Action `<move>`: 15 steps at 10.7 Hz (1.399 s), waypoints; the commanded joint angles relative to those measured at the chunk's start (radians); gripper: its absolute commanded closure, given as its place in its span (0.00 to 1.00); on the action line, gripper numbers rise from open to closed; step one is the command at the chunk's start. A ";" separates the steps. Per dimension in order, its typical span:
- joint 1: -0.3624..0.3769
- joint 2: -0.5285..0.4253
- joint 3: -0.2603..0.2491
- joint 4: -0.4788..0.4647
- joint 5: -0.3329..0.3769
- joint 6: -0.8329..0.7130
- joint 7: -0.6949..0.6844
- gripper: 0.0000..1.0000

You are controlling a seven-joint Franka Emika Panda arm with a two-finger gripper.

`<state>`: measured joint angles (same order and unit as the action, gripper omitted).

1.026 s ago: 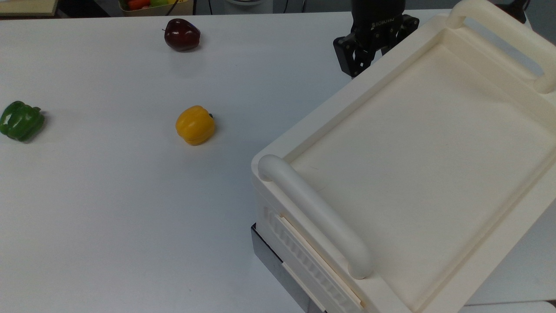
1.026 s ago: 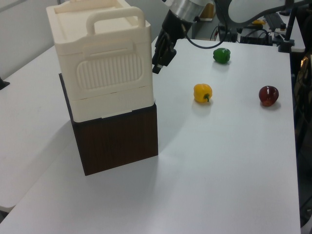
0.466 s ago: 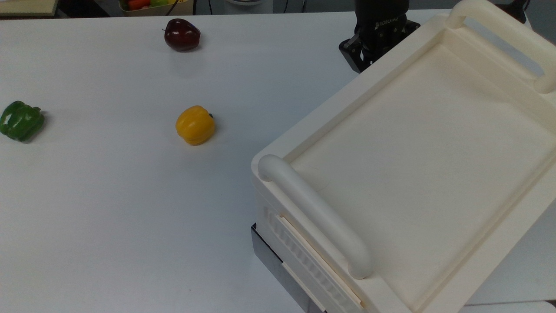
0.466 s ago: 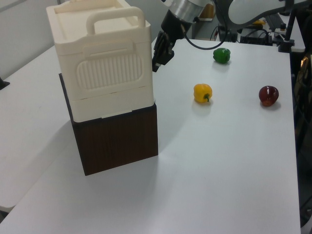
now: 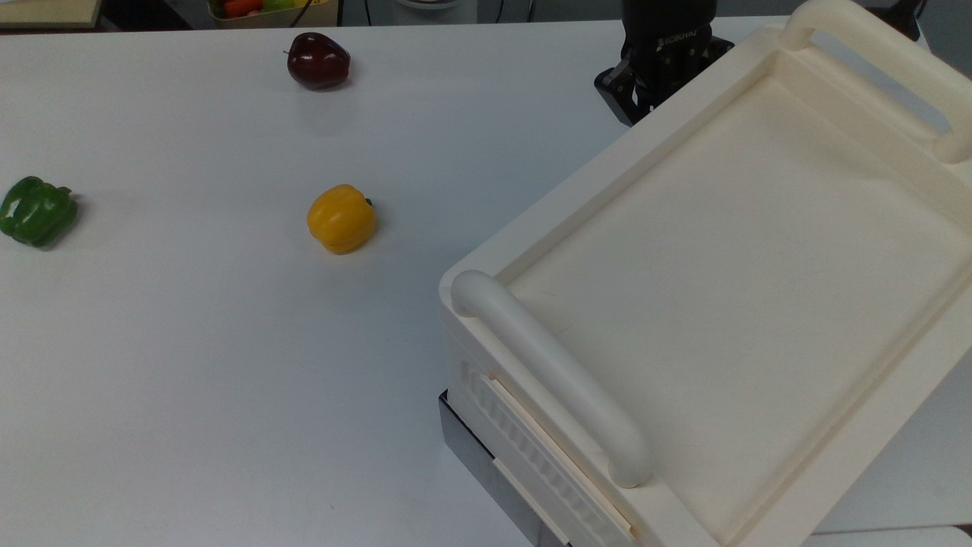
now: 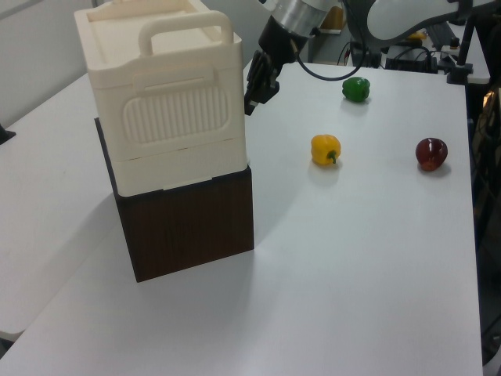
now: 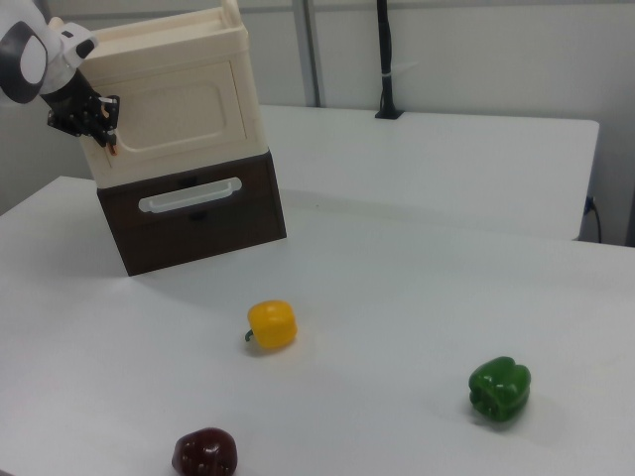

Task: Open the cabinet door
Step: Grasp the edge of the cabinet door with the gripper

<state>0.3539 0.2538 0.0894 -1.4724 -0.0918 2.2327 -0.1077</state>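
Since the frame a second ago the gripper (image 5: 636, 97) has drawn in against the cream cabinet's (image 7: 169, 94) front: in the top view its black fingers, then clear of the cabinet's edge, are now partly tucked under the rim, and from half a second ago it has hardly shifted. In the right view the gripper (image 7: 91, 116) sits at the right view's left edge of the cabinet door (image 7: 174, 117), right at the small copper-brown handle (image 7: 114, 147); the fingers are closing on that handle. The door is a flat, smooth cream panel with a shallow raised frame, lying flush with the cabinet front. Below it is a dark wood-grain drawer unit (image 7: 193, 213) with a long pale bar handle. In the left view the gripper (image 6: 258, 88) hangs just beside the cabinet's corner, next to the ribbed side panel (image 6: 174, 113). The cabinet's top is a recessed matte tray with thick rounded handles (image 5: 550, 372) at both ends. On the smooth white table (image 5: 190, 365) lie a glossy yellow bell pepper (image 5: 341, 219), a lobed green bell pepper (image 5: 36, 210) and a dark red apple (image 5: 317, 61), none of which has moved.
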 commanded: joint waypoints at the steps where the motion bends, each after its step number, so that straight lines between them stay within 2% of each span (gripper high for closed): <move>1: 0.013 0.013 -0.004 0.009 -0.032 0.051 0.028 0.82; 2: 0.013 0.016 -0.004 0.009 -0.035 0.056 0.029 0.83; 4: 0.013 0.009 -0.005 0.007 -0.037 0.051 0.026 0.97; 5: 0.013 0.001 -0.005 0.004 -0.037 0.047 0.026 1.00; 8: 0.013 -0.005 -0.008 -0.008 -0.037 0.039 0.022 1.00; 15: 0.002 -0.108 -0.013 -0.104 -0.017 -0.056 0.020 1.00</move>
<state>0.3531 0.2294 0.0851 -1.4856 -0.0968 2.1985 -0.0962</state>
